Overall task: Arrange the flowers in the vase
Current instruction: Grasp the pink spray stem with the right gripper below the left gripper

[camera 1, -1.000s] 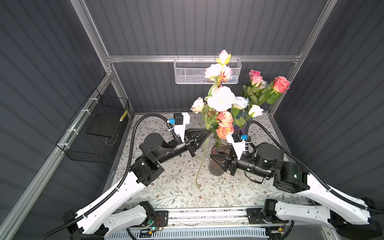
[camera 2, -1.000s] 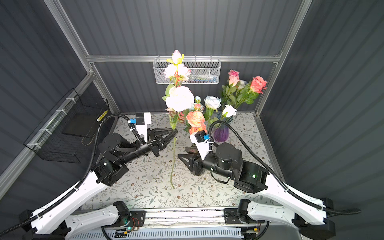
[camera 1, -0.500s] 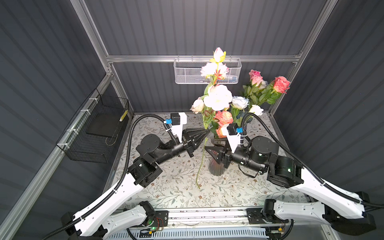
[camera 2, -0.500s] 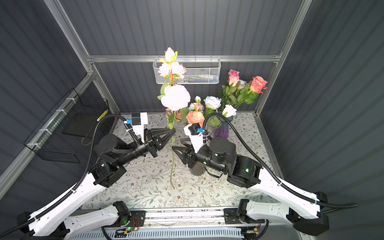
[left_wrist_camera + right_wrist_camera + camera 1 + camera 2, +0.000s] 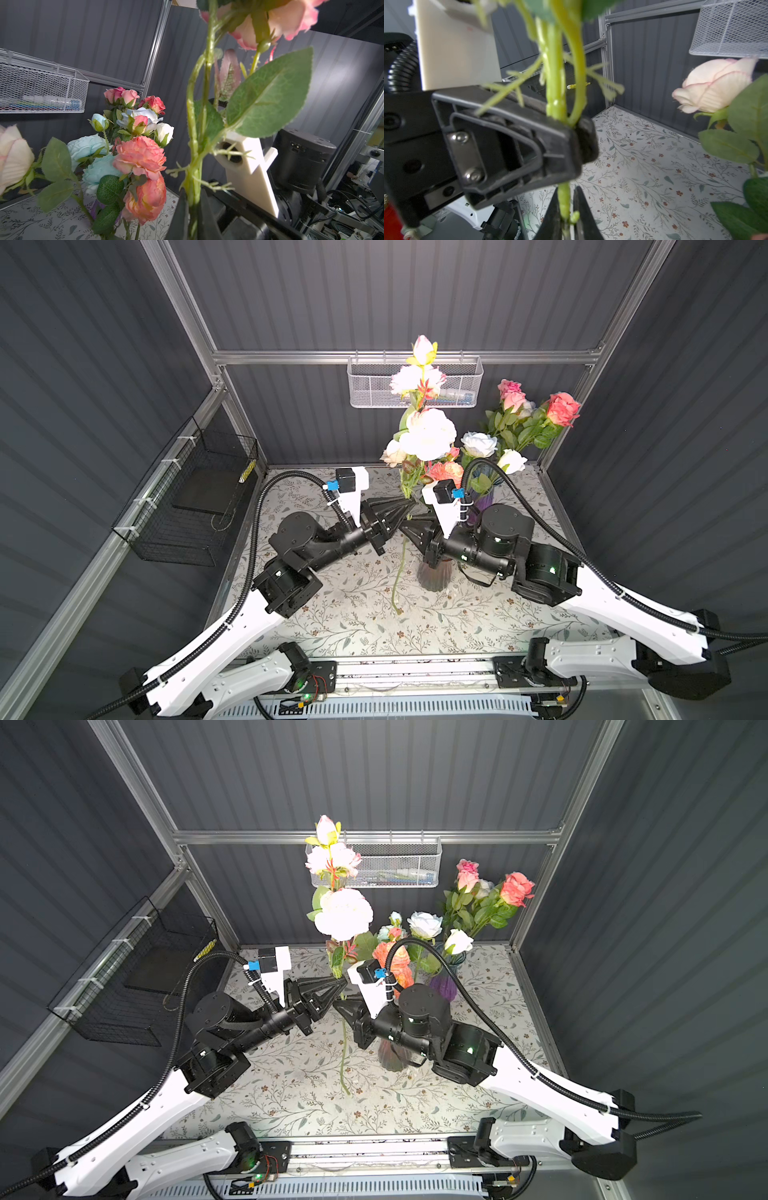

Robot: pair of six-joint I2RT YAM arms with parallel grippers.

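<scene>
The left hand pinches a tall flower stem, and the right hand is closed on it just below, their tips nearly touching. The stem's lower end hangs toward the floral tabletop just beside a grey ribbed vase. Its white bloom rises before a white mesh basket – pink roses cluster above a purple vase.

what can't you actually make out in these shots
- Ribbed vase: its mouth is hidden under the right arm in both top views.
- Purple vase: partly behind the cable in a top view.
- Mesh basket: contents too small to read through the mesh.
- Held stem: blooms cut off by the right wrist view's edge, and blurred up close.
</scene>
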